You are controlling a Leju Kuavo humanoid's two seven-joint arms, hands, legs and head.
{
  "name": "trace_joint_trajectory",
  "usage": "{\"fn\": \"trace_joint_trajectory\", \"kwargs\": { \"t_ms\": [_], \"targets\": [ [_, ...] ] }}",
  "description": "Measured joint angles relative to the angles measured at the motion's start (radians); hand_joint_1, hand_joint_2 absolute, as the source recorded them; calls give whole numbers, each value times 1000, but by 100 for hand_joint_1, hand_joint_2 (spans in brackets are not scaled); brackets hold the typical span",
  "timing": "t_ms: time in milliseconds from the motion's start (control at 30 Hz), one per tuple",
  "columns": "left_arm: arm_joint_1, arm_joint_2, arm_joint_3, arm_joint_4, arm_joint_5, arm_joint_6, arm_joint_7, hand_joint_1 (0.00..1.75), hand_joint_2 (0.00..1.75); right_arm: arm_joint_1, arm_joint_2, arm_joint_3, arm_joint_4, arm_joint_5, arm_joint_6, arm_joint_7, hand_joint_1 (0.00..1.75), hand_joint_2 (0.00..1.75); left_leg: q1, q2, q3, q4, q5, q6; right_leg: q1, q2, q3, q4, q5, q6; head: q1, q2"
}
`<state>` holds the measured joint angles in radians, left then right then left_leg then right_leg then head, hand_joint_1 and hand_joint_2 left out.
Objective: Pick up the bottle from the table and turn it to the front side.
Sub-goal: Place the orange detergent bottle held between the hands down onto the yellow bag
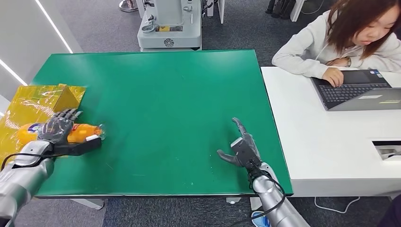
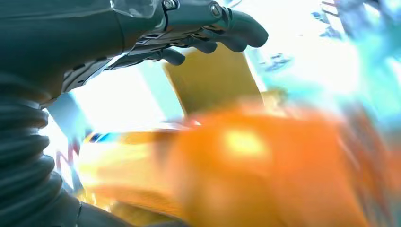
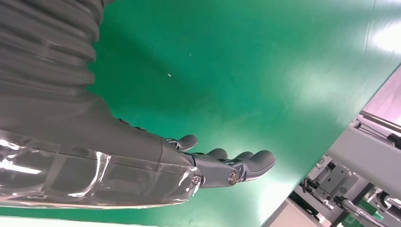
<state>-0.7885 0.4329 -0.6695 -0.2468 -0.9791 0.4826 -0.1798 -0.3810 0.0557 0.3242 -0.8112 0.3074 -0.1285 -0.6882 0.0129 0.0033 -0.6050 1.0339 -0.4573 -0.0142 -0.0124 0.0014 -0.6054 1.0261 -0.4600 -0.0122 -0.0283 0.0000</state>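
At the table's left edge, the orange bottle [image 1: 80, 132] lies on its side, partly on the green tabletop [image 1: 161, 94] and partly over the crinkled yellow plastic sheet [image 1: 28, 106] beside it. We have our left hand [image 1: 59, 130] draped over its middle: the dark fingers curve across the top of the body toward the yellow sheet, and the wrist camera on its black mount sticks out along the near side toward the cap end. Whether we are still gripping the bottle or only resting on it, we cannot tell; the left wrist view is smeared with blur, showing a large orange mass just beneath the curled fingers [image 2: 213, 42], with a gap of light between them.

We judge the task to be near its end. The bottle looks to be lying on the table, not lifted, and its front label is showing. Only drawing our left hand away remains.

Our right hand [image 1: 242, 149] is well apart from the bottle, near the table's front right corner, fingers spread and holding nothing. Beyond the green table a person [image 1: 340, 38] works at a laptop [image 1: 359, 90] on a white desk [image 1: 307, 142].
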Motion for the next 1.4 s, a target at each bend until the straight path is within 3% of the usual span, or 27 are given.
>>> {"fn": "trace_joint_trajectory", "kwargs": {
  "t_ms": [167, 367, 600, 767, 900, 1000, 1133, 1267, 1400],
  "targets": [
    [2, -20, 265, -3, 246, 67, -104, 0, 175, 8, 0, 0, -2, 1, 3, 8, 0, 175, 0, 1, 0, 0, 0, 0, 0, 1, 0, 0, 0, 0, 0, 0],
    [-5, -6, 595, -34, 456, 124, -237, 0, 175, 20, -2, -4, -28, -3, 7, 16, 0, 175, 1, 2, 0, 0, 0, 0, 0, 2, -1, 0, 0, 0, 0, 0],
    [-6, 6, 813, -70, 534, 163, -368, 0, 175, 24, -3, -11, -39, -12, 6, 16, 0, 175, 0, 2, 0, 0, 0, 0, 0, 2, -1, 0, 0, 0, 0, 0],
    [-4, 4, 890, -94, 563, 155, -431, 0, 175, 25, -3, -13, -40, -17, 2, 10, 0, 175, 0, 2, 0, 0, 0, 0, 0, 2, -1, 0, 0, 0, 0, 0],
    [55, -57, 894, -251, 653, 14, -504, 0, 175, 27, -3, -26, -50, -42, -18, -6, 0, 175, -1, 0, 0, 1, 0, 0, -1, 0, 0, -1, 0, 0, 0, 0],
    [155, -168, 814, -461, 723, -151, -504, 0, 175, 45, -3, -40, -106, -80, -31, -10, 0, 175, -2, -4, 0, 1, 0, 0, -2, -4, 2, -2, 0, 0, 0, 0],
    [311, -346, 641, -705, 915, -340, -466, 0, 175, 117, 2, -49, -284, -117, -46, -6, 0, 175, -3, -4, 0, 1, -2, 3, -3, -4, 3, -4, 0, 1, 0, 0],
    [428, -477, 496, -856, 1021, -366, -440, 0, 175, 236, 6, -49, -507, -129, -78, 6, 0, 175, -3, -3, -1, 1, -5, 6, -3, -4, 3, -6, -2, 4, 0, 0],
    [495, -539, 404, -970, 1040, -361, -410, 0, 175, 345, 6, -49, -681, -116, -114, 7, 0, 175, -2, -3, -1, 1, -6, 7, -3, -4, 3, -6, -3, 4, 0, 0]
  ]
}}
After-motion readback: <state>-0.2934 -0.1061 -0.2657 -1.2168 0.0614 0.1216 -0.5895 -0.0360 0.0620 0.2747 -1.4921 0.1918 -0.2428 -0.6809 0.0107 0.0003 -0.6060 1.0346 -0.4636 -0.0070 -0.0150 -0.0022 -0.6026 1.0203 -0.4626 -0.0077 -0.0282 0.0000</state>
